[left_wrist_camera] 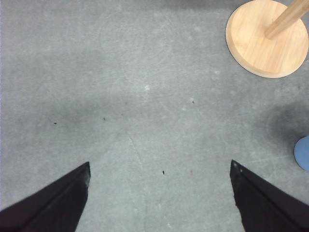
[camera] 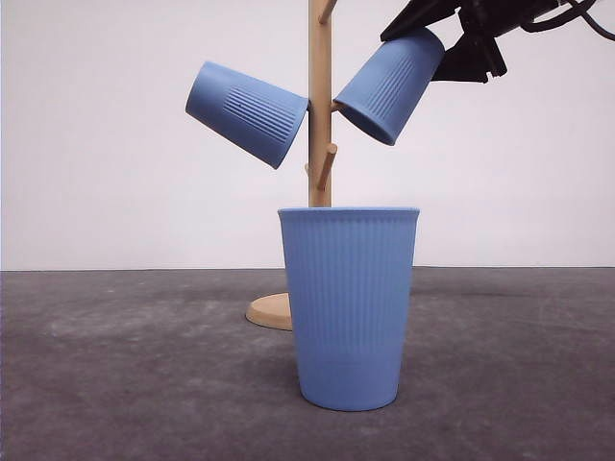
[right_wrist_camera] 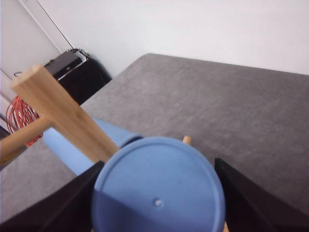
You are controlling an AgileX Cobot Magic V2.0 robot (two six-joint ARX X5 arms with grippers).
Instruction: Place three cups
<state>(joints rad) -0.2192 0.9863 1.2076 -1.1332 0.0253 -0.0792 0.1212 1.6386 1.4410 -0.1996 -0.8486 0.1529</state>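
On the grey desk point(camera: 115, 375) one light-blue upright cup point(camera: 349, 307) stands mouth-up close to the front camera, with the round base of the wooden rack point(camera: 321, 144) just behind it toward 11 o'clock. The rack's post rises straight up behind that cup. A second cup, the left hung cup point(camera: 247, 112), hangs tilted on a peg at 9 o'clock of the post, its mouth against the post and its flat base pointing up and outward. The right hung cup point(camera: 390, 84) sits tilted at 3 o'clock of the post, mouth toward the post, base up toward 1 o'clock, where the right gripper point(camera: 459, 43) reaches it.

In the right wrist view the right gripper's jaws stand on either side of this cup's flat base, touching or nearly so; whether they are pressing on it I cannot tell.

The left gripper point(left_wrist_camera: 159, 179) hangs over bare desk with its jaws wide apart and nothing between them; the rack base lies well off toward 1 o'clock in that picture
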